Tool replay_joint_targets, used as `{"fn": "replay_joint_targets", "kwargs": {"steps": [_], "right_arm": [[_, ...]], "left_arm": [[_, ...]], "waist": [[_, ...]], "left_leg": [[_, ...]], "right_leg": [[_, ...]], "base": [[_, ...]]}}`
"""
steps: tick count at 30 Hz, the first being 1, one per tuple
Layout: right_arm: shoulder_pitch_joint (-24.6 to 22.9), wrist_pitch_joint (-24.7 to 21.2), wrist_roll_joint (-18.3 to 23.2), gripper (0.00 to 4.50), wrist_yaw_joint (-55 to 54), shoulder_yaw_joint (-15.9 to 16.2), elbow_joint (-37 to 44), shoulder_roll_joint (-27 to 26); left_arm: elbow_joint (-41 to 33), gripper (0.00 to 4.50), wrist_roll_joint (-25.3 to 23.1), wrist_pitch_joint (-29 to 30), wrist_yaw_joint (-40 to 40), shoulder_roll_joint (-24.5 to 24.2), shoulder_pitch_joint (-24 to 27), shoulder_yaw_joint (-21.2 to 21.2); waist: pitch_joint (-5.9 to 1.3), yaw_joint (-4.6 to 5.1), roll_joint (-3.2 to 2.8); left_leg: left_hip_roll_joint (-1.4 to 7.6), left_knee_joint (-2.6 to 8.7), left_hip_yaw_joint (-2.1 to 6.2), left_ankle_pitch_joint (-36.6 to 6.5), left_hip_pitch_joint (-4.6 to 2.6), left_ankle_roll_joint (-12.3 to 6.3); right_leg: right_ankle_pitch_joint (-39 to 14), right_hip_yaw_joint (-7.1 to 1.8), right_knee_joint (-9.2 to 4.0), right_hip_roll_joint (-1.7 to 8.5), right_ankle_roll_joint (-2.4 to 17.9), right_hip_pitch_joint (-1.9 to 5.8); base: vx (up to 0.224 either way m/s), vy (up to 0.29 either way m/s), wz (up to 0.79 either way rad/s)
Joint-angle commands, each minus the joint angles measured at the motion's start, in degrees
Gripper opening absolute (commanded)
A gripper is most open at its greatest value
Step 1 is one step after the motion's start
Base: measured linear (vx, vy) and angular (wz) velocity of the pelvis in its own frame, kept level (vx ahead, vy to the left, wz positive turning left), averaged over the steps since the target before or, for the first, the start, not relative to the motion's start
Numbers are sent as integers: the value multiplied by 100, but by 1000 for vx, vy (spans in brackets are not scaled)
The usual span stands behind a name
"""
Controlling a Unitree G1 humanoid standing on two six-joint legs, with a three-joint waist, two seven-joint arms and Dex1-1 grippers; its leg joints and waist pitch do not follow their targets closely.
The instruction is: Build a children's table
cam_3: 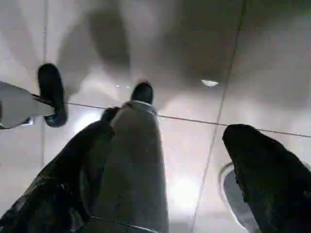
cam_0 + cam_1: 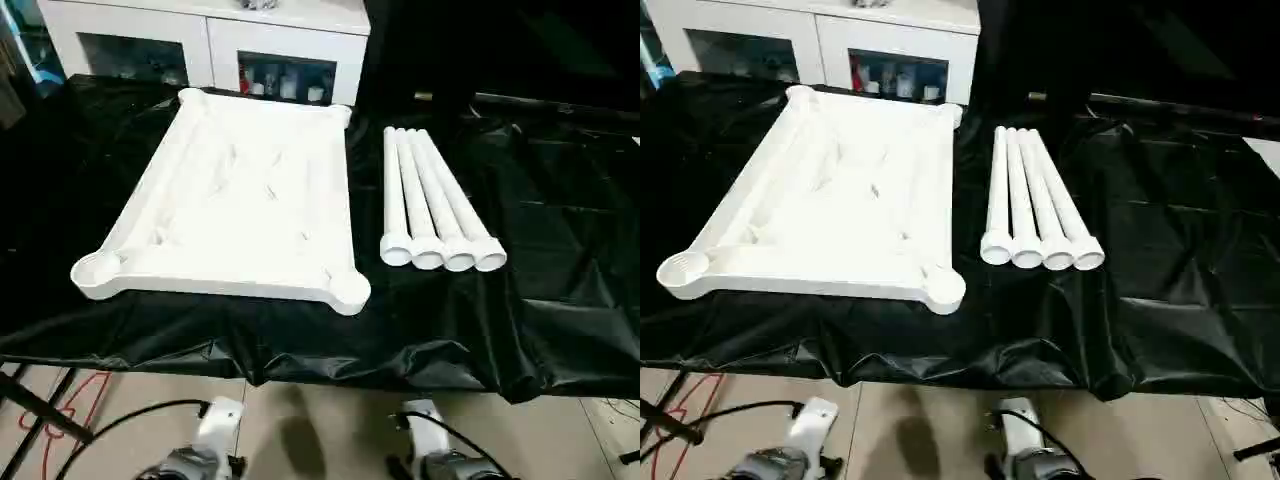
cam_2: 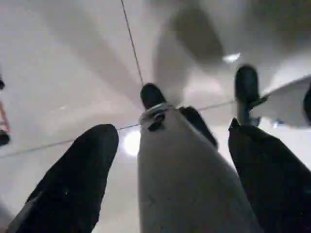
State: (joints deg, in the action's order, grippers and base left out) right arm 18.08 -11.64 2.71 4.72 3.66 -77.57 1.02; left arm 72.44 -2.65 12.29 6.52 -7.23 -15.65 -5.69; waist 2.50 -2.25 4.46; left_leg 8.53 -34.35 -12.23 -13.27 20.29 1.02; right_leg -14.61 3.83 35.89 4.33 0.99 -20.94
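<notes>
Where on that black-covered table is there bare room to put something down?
Most lies right of the four legs, on bare black cover. A thin strip runs along the front edge. The tabletop crowds the left half, with a narrow gap beside the legs.

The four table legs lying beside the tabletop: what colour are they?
The legs are plain white, clearest in the left eye view.

A crinkled black sheet covers the work surface, its front edge hanging over a pale tiled floor. A white cabinet with glass doors stands behind; a red cable lies on the floor
</notes>
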Motion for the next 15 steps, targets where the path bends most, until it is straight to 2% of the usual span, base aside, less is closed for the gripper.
{"fn": "replay_joint_targets", "kwargs": {"steps": [1, 3, 4, 6, 7, 8, 9, 12, 15], "right_arm": [[14, 60, 98, 404, 176, -164, 60, 88], [-26, 115, -36, 404, 217, -80, 74, 111], [-135, 280, -132, 404, 324, -43, 115, 136], [-205, 421, -161, 404, 269, -31, 152, 154], [-239, 510, -183, 404, 234, -17, 176, 162], [-330, 683, -66, 404, 274, -149, 243, 163], [-330, 683, -66, 404, 274, -149, 243, 163], [-463, 685, 252, 404, 752, -480, 338, 187], [-549, 789, 312, 404, 1245, -526, 445, 249]], "left_arm": [[-56, 410, 81, -209, -57, 2, 49, 94], [-68, 410, 103, -317, -4, -15, 124, 142], [-215, 410, 88, -633, 141, -49, 331, 155], [-366, 410, 69, -919, 88, -64, 492, 152], [-447, 410, 23, -1076, -13, -77, 569, 128], [-609, 410, 59, -1227, 28, -100, 730, 174], [-609, 410, 59, -1227, 28, -100, 730, 174], [-896, 410, 230, -1217, 309, -146, 1040, 296], [-1222, 410, 159, -1438, 284, -240, 1329, 246]], "waist": [[-215, -23, -72], [-218, -25, -57], [-214, -36, -62], [-209, -28, -53], [-202, -22, -52], [-195, -22, -59], [-187, -29, -56], [-145, -12, -62], [-150, 3, -63]], "left_leg": [[686, 467, 321, -574, -60, -301], [683, 456, 311, -456, -56, -411], [687, 450, 315, -441, -48, -467], [699, 456, 316, -556, -44, -476], [706, 463, 316, -629, -50, -450], [710, 474, 317, -723, -55, -422], [722, 478, 321, -807, -55, -398], [729, 522, 336, -1176, -60, -245], [735, 526, 345, -1232, -45, -201]], "right_leg": [[362, -431, -415, 711, 1599, 147], [568, -420, -393, 706, 1638, 148], [585, -420, -403, 726, 1646, 152], [461, -423, -415, 728, 1636, 153], [367, -422, -426, 718, 1626, 141], [242, -425, -441, 712, 1608, 133], [151, -433, -455, 728, 1591, 132], [-391, -451, -515, 723, 1512, 106], [-381, -454, -506, 711, 1491, 114]], "base": [[0, 0, 0], [0, 0, 0], [0, 0, 0], [0, 0, 0], [0, 0, 0], [0, 0, 0], [0, 0, 0], [0, 0, 0], [0, 0, 0]]}}
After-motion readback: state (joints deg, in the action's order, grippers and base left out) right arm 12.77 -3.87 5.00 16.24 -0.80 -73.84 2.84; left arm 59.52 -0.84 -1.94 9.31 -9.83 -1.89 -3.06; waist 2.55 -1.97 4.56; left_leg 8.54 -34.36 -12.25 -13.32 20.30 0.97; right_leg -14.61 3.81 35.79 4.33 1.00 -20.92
